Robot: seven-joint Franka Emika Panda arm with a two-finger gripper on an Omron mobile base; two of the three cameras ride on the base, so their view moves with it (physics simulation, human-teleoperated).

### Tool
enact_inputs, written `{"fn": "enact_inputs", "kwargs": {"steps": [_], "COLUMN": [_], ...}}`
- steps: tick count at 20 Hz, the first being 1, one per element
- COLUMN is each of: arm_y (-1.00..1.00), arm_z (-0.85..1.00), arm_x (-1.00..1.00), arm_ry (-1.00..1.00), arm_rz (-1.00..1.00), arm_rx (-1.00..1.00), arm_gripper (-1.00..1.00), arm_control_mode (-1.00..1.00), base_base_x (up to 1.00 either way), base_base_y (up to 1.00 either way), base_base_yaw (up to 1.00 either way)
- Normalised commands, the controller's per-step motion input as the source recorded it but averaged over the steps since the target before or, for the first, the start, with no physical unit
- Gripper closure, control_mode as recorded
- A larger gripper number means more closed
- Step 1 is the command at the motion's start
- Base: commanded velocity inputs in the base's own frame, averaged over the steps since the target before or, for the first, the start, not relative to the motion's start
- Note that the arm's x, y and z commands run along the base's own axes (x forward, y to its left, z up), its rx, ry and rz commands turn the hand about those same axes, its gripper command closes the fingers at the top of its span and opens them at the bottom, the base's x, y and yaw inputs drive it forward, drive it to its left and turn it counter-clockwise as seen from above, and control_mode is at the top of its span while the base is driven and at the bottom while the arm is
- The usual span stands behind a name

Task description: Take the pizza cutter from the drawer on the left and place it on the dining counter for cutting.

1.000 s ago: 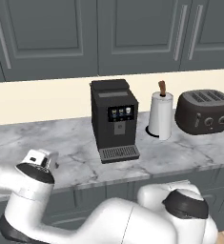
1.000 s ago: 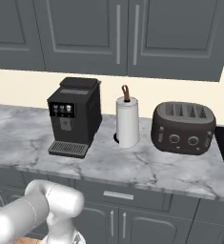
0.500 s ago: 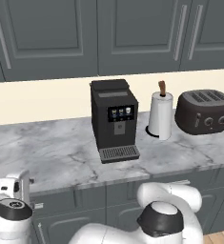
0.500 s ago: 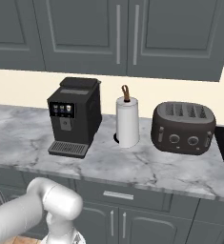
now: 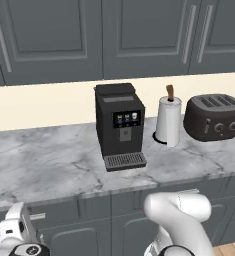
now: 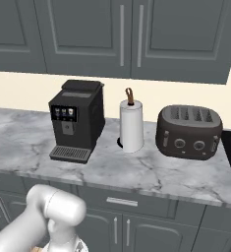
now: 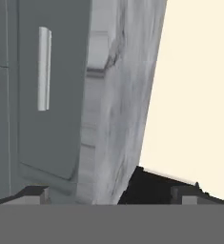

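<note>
— What's the big stuff in front of you?

— You face panelled dark grey wall cabinets [image 5: 114, 35] over a long white marble countertop [image 5: 49, 165], grey-veined, its edge squared.

— And the drawer?

— You'll find the drawer [image 7: 56, 109] just under that marble edge, pushed in: a plain flat matte grey front with a short silver bar handle [image 7: 44, 68].

— On top?

— A boxy black coffee machine [image 5: 119, 125], a rounded dark toaster [image 5: 214, 117] and a white cylinder of paper towel [image 5: 168, 120].

— Your pincer?

— Your pincer [image 7: 108, 196] is spread wide before the drawer front, gripping nothing.
</note>
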Motion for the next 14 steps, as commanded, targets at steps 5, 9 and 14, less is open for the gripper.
{"fn": "enact_inputs", "kwargs": {"steps": [5,9,14], "arm_y": [0.0,0.04,0.23], "arm_z": [-0.63,-0.6,-0.38], "arm_x": [0.05,0.17,0.13], "arm_ry": [-0.27,-0.24,-0.11], "arm_rz": [0.07,0.01,0.0], "arm_rx": [-0.04,-0.08,-0.03], "arm_gripper": [-1.0,-1.0,-1.0], "arm_control_mode": [-1.0,-1.0,-1.0], "base_base_x": [0.0,0.0,0.0], "base_base_y": [0.0,0.0,0.0], "base_base_yaw": [0.0,0.0,0.0]}}
